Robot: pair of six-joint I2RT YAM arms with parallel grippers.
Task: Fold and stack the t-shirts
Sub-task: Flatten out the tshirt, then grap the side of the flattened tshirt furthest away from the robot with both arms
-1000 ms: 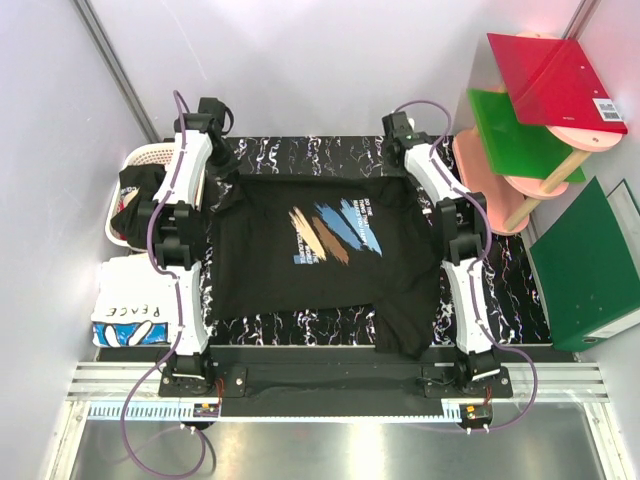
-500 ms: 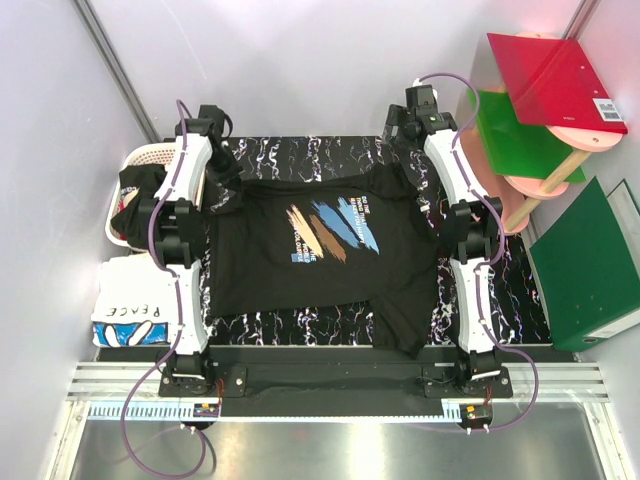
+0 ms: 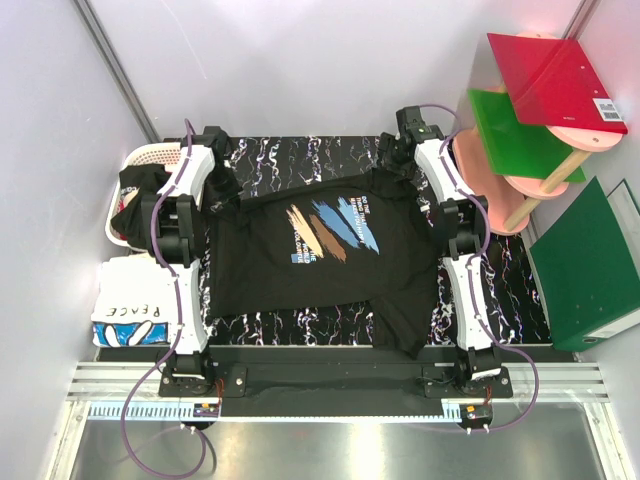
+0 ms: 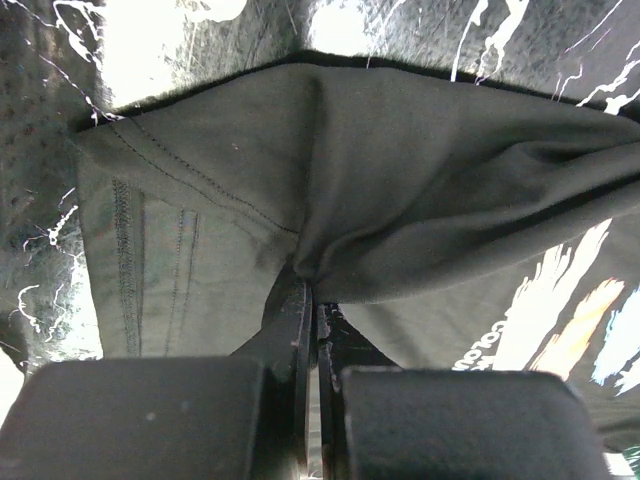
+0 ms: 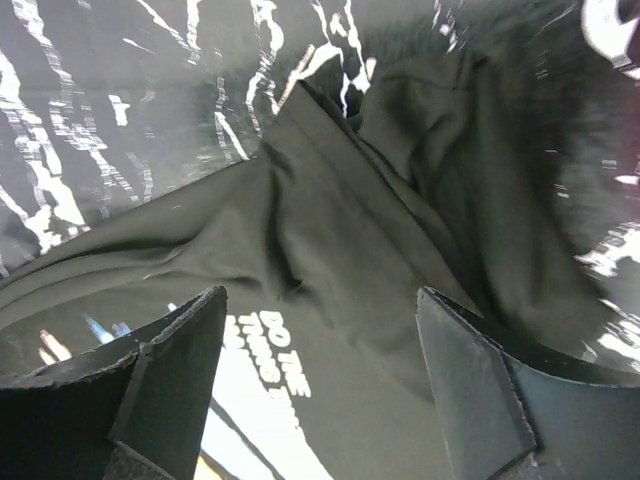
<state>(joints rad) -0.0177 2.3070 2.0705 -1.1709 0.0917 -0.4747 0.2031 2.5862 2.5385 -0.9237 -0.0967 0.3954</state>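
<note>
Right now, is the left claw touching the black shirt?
Touching. The left wrist view shows the left claw pinching a fold of the black shirt.

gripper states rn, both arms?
Left gripper: shut on the black t-shirt.
Right gripper: open, holding nothing.

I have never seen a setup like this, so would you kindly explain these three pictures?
Two robot arms are bolted at the near edge of a black marbled table. The wide picture looks down from above; the other two come from wrist cameras. A black t-shirt with a striped print lies spread out. The left tool is pinched shut on a fold of it; the right tool stands open over the shirt, holding nothing. Left of the table sit a white PEACE shirt and a white basket.
</note>
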